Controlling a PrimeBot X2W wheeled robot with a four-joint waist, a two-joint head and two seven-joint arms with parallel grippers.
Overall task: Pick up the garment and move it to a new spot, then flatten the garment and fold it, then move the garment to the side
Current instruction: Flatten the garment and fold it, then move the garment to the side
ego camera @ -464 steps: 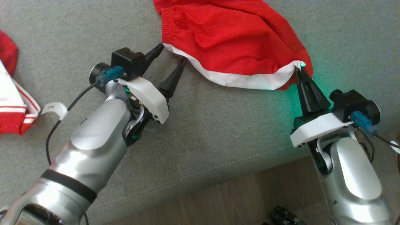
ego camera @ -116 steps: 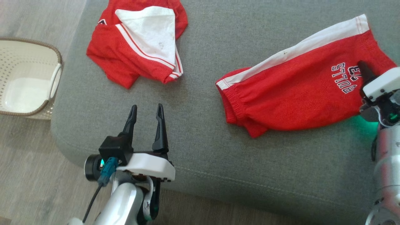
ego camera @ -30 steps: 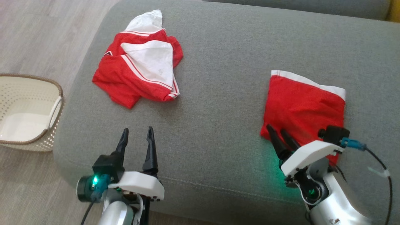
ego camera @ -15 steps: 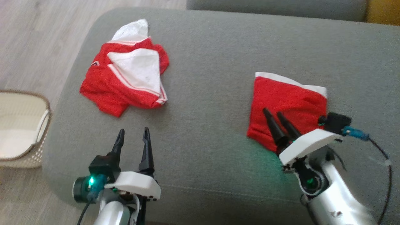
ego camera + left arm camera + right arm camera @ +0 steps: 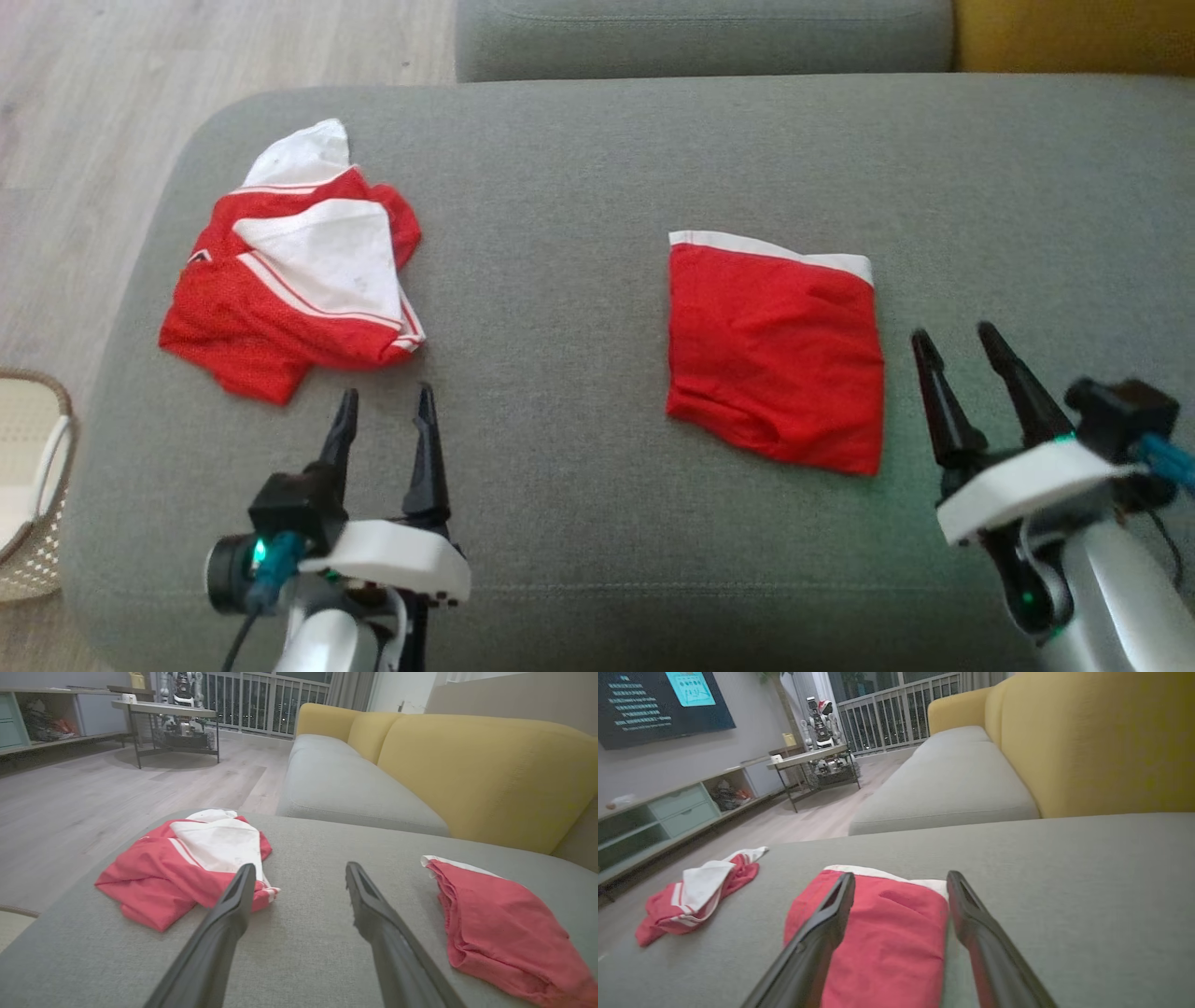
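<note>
The garment [image 5: 773, 358], red shorts with a white band along the far edge, lies folded into a flat square on the grey sofa cushion [image 5: 579, 187]; it shows too as the garment [image 5: 495, 924] and the garment [image 5: 887, 933]. My right gripper [image 5: 952, 336] is open just to the right of it, apart from the cloth, fingers pointing away from me. In the right wrist view the right gripper [image 5: 900, 877] frames the shorts' far edge. My left gripper [image 5: 386, 403] is open near the cushion's front left, holding nothing; in its own view the left gripper [image 5: 296, 868] hovers over bare cushion.
A crumpled red and white jersey [image 5: 294, 289] lies at the cushion's left, just beyond my left fingertips. A cream woven basket [image 5: 28, 485] stands on the wooden floor at the far left. A yellow sofa back [image 5: 490, 765] rises behind the cushion.
My right gripper has drawn back off the folded shorts to their right side. The head camera has shifted, so the whole scene sits further left and lower. The left gripper stays open.
</note>
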